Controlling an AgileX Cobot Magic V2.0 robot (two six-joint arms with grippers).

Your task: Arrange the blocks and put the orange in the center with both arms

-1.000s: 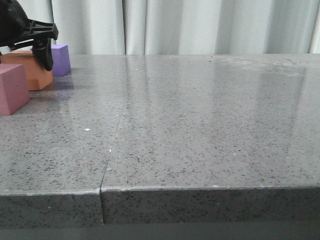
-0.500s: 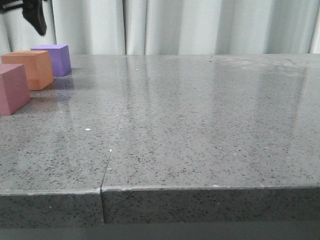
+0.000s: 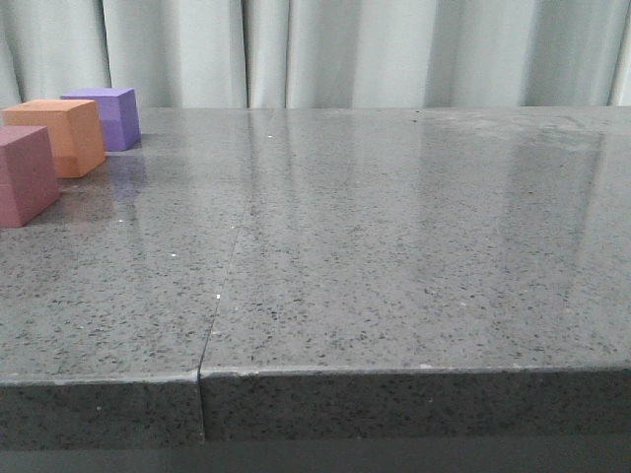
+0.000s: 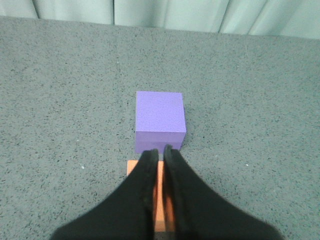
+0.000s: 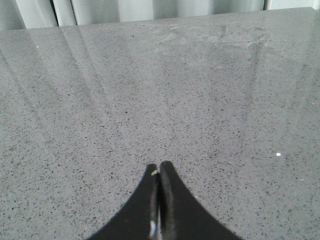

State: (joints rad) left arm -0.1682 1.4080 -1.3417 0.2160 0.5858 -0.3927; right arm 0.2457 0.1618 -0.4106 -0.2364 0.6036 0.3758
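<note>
Three cubes stand in a row at the table's far left in the front view: the pink-red cube [image 3: 22, 175] nearest, the orange cube [image 3: 59, 134] in the middle, the purple cube [image 3: 105, 116] farthest. Neither arm shows in the front view. In the left wrist view my left gripper [image 4: 161, 152] hangs above the orange cube [image 4: 160, 186], its fingers almost together and holding nothing; the purple cube [image 4: 160, 120] lies just beyond the fingertips. My right gripper [image 5: 159, 167] is shut and empty over bare table.
The grey speckled table [image 3: 394, 246] has a seam [image 3: 219, 296] running from its front edge to the back. Pale curtains [image 3: 345, 49] hang behind it. The cubes sit near the left border of the front view.
My left gripper, which was at the orange cube, has risen and left the front view. The orange cube stays on the table between the pink-red and purple cubes.
</note>
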